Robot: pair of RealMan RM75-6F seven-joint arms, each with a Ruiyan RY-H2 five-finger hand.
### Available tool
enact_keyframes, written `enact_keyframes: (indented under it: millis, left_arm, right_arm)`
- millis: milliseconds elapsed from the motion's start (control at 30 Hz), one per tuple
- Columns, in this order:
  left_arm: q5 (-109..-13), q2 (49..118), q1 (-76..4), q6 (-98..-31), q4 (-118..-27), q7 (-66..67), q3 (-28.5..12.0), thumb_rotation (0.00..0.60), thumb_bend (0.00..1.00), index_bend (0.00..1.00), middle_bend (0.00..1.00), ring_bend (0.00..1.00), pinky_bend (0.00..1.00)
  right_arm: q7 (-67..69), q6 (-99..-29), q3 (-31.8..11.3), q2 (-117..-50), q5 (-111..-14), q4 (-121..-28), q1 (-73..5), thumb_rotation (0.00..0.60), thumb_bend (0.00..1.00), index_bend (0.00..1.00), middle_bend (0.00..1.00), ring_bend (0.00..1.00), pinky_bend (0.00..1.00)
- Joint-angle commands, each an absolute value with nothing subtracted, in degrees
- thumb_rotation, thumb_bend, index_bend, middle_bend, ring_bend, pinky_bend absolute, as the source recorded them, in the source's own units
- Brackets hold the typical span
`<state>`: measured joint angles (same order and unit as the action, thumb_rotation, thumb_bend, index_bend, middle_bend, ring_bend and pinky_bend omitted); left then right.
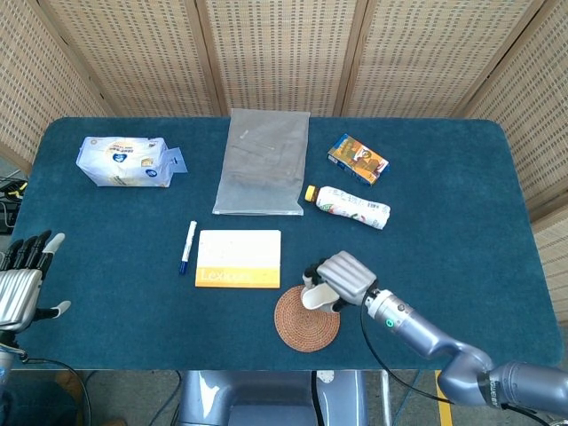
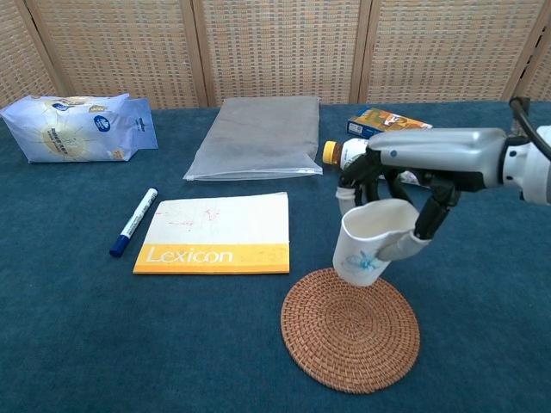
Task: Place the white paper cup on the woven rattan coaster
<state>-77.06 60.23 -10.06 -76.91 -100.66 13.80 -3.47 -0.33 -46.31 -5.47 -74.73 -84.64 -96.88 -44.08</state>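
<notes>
The white paper cup [image 2: 368,243] with a blue flower print hangs tilted above the far edge of the round woven rattan coaster [image 2: 350,328]. My right hand [image 2: 411,191] grips it, fingers behind the rim and thumb pressing its right side. In the head view the cup [image 1: 313,294] shows just over the coaster's [image 1: 306,321] upper rim, under the right hand [image 1: 341,278]. My left hand [image 1: 24,277] stays at the table's left edge, open and holding nothing.
An orange-and-white Lexicon notebook [image 2: 215,233] lies left of the coaster, with a blue marker [image 2: 133,222] to the left of it. A grey plastic pouch [image 2: 256,136], a lying bottle [image 2: 349,156], a small box [image 2: 389,122] and a tissue pack [image 2: 76,127] sit further back.
</notes>
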Motion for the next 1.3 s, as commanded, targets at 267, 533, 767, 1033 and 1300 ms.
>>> enact_keyframes:
  millis: [267,533,767,1033,1300]
  left_arm:
    - [-76.8,60.2,-10.2,-76.7,-100.5,13.4,-3.3,0.600,0.00,0.00,0.00,0.00,0.00]
    - [-76.9,60.0,-10.3,-76.6,-100.5,12.9,-3.3,0.600,0.00,0.00,0.00,0.00,0.00]
    - [-76.9,60.1,-10.3,-76.5,-100.4,13.1,-3.1,0.600,0.00,0.00,0.00,0.00,0.00]
    - [-76.7,60.0,-10.3,-76.5,-100.4,12.9,-3.1,0.600,0.00,0.00,0.00,0.00,0.00]
    - [-76.6,60.2,-10.5,-76.4,-100.3,13.2,-3.0,0.600,0.00,0.00,0.00,0.00,0.00]
  right_arm:
    - [-6.7,-41.1,-4.0,-76.8,-79.1,-98.7,-46.2,0.600,0.22,0.48,0.48,0.46,0.60]
    - [-9.8,-40.3,-3.5,-77.3,-75.7,-99.1,-46.9,0.600,0.22,0.47,0.47,0.45,0.60]
    - [-10.8,-41.2,-3.5,-78.1,-74.9,-99.3,-47.0,0.600,0.21,0.43,0.44,0.43,0.60]
    - [-10.4,-41.5,-3.5,-78.2,-74.4,-99.4,-47.1,0.600,0.15,0.08,0.06,0.10,0.16]
    - [-10.2,-43.0,-3.4,-75.8,-75.6,-101.8,-46.7,0.600,0.15,0.07,0.04,0.08,0.15]
